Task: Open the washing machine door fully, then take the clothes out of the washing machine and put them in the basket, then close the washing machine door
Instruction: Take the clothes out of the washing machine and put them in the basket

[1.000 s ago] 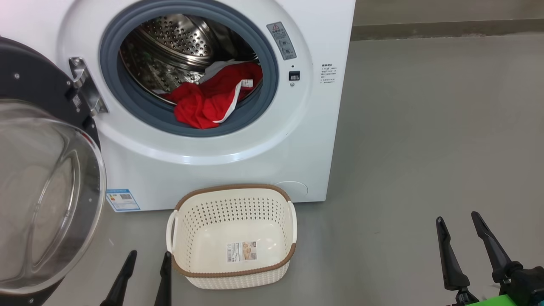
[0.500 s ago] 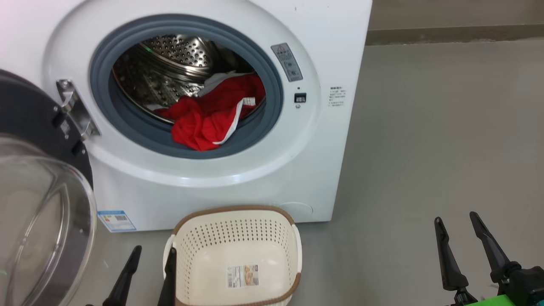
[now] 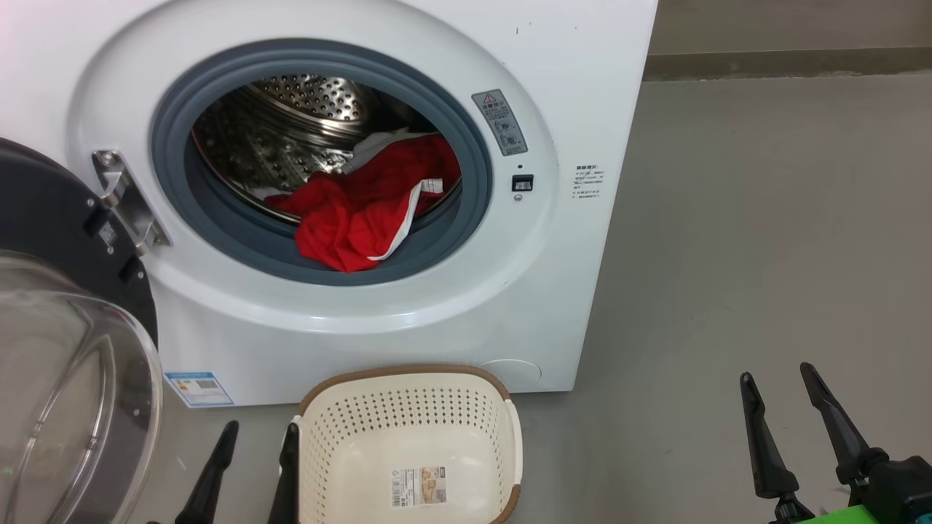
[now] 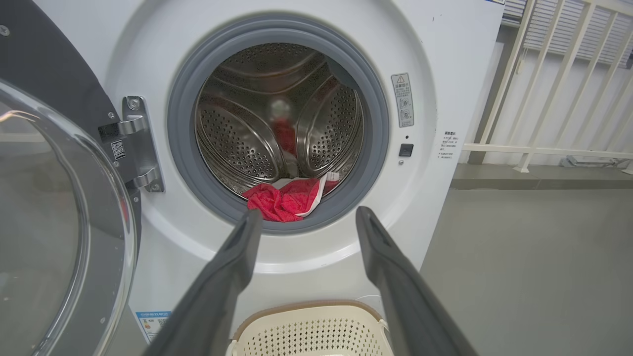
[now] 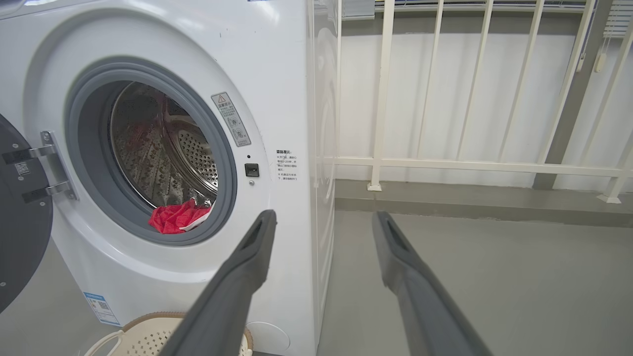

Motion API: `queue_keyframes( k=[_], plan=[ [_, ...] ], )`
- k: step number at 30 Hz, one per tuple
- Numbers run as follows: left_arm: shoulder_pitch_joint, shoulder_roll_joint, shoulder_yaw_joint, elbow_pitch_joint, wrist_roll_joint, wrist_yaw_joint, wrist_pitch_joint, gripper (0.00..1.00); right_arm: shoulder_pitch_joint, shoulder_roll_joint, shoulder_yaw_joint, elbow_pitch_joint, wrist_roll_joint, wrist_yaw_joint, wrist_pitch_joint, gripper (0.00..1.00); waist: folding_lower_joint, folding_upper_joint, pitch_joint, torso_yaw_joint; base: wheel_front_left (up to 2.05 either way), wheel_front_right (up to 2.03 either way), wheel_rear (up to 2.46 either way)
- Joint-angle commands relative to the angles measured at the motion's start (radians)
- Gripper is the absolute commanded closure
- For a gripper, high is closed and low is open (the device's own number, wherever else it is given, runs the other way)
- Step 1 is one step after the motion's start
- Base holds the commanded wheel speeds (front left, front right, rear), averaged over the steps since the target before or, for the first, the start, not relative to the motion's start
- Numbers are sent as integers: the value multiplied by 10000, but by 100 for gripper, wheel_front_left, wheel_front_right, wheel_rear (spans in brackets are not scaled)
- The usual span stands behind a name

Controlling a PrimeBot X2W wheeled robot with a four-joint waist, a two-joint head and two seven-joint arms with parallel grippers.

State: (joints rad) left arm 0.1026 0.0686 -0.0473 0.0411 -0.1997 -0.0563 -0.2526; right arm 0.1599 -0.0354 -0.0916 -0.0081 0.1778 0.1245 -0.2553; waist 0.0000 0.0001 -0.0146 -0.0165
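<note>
Dark fingers of the left gripper (image 3: 260, 429) stand wide apart and empty at lower left, just beside the basket (image 3: 408, 373) at bottom centre. The right gripper (image 3: 777, 374), lower right, gapes empty too. Red clothes (image 3: 349, 218) lie at the mouth of the washing machine (image 3: 582, 109), upper centre. The washing machine door (image 3: 51, 218) hangs swung open at the left edge.

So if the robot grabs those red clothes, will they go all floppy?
Probably floppy: the clothes lie crumpled in folds and sag over the grey rubber ring. Lifted, they would likely dangle, so a loose end might drag on that ring. They look thin, so probably light.
</note>
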Motion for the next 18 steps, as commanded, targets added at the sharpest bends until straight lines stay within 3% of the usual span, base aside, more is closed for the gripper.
queue_keyframes(
  k=[1,18],
  plan=[
    [-282,-1,364,-269,112,122,-91,0,-307,-148,232,-272,93,62,-65,0,0,-1,12,-5,0,0,0],
    [-555,-141,549,-787,-33,597,-91,0,-500,-148,324,-327,184,62,-65,0,0,-1,572,50,0,0,0]
  ],
)
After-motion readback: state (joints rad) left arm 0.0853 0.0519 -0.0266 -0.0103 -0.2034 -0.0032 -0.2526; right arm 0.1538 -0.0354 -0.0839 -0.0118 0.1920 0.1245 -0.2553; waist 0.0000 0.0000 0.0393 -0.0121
